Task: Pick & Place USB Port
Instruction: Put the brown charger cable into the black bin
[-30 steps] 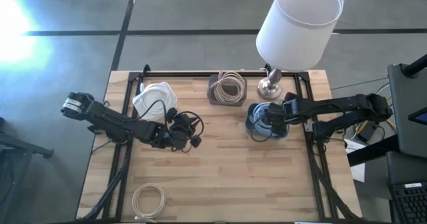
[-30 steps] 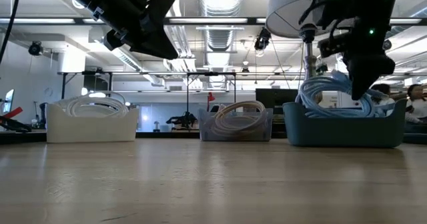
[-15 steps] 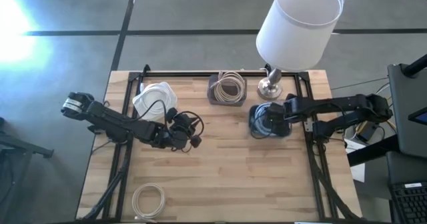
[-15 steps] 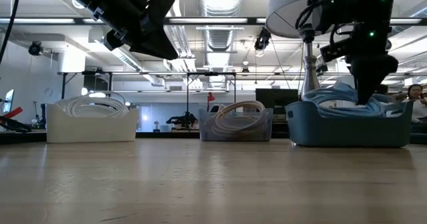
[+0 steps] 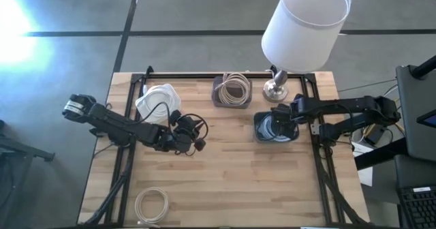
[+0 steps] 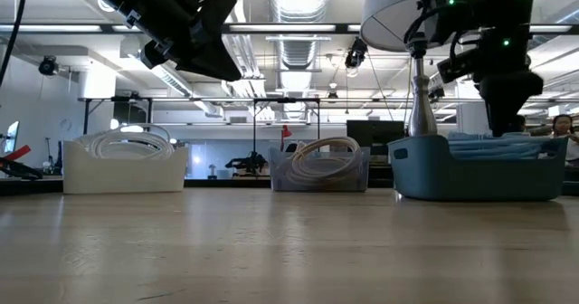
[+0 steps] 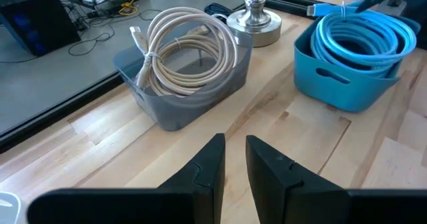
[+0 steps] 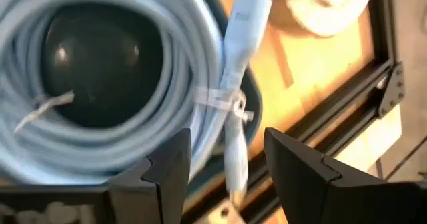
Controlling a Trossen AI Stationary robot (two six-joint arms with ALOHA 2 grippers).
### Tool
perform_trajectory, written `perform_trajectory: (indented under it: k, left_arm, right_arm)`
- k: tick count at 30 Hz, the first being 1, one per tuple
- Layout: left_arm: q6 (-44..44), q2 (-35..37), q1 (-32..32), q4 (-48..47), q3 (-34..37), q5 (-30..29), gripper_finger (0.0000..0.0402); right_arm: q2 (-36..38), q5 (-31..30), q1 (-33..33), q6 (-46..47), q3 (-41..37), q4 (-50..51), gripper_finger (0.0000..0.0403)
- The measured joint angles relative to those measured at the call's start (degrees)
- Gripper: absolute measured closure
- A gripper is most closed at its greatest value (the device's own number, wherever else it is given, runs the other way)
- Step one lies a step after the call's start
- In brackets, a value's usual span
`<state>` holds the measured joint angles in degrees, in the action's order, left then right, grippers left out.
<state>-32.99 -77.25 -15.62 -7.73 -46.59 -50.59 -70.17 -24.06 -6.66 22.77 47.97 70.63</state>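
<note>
A light-blue coiled USB cable [image 5: 272,127] [image 8: 100,137] lies inside the blue bin [image 5: 259,136] [image 6: 479,173], its coil tied with a white band. My right gripper [image 5: 282,124] [image 8: 227,136] hangs over the bin, open. The cable's plug end [image 8: 243,24] runs between its fingers with a gap on each side. My left gripper [image 5: 197,139] [image 7: 235,144] hovers above the table's middle left, open by a narrow gap and holding nothing.
A white bin with a white cable [image 5: 157,99] and a grey bin with a beige cable [image 5: 231,90] [image 7: 187,57] stand along the far side. A lamp [image 5: 276,87] stands behind the blue bin. A loose white coil [image 5: 151,205] lies near the near-left corner.
My right gripper is still over the blue bin. The blue coil, which stood above the rim a second ago, has sunk into the bin and now lies flat below the rim. The bin has shifted slightly toward the table's right.
</note>
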Motion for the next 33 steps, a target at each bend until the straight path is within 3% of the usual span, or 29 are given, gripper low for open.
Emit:
perform_trajectory:
  k: [7,12,16,21,24,28,30,33]
  left_arm:
    - [0.0,0.0,0.0,0.0,0.0,0.0,0.0337]
    - [0.0,0.0,0.0,0.0,0.0,0.0,0.0337]
    - [-0.1,0.0,0.0,0.1,0.0,0.5,0.0337]
    - [0.4,0.0,0.0,0.3,0.0,4.7,0.0337]
    - [0.5,0.0,0.0,0.5,0.0,9.5,0.0337]
    - [-0.6,0.0,-0.1,1.0,0.0,18.7,0.0337]
    - [-0.5,0.0,-0.3,1.5,0.0,26.1,0.0337]
    - [-0.3,0.0,-1.5,1.5,0.0,42.8,0.0337]
  right_arm:
    - [0.0,1.6,0.0,7.5,4.6,7.3,0.0218]
    - [0.1,1.7,1.0,15.0,8.4,3.5,0.0218]
    - [0.2,4.8,3.8,9.9,8.6,-6.9,0.0218]
    - [0.2,17.1,9.4,-4.0,6.3,-23.6,0.0218]
    - [0.1,21.7,13.1,-9.1,4.4,-33.3,0.0218]
    - [-0.1,22.8,17.0,-14.8,2.0,-42.0,0.0218]
    - [-0.1,22.9,18.1,-18.3,1.0,-45.2,0.0218]
    - [-0.1,23.0,18.9,-20.0,-0.4,-47.3,0.0218]
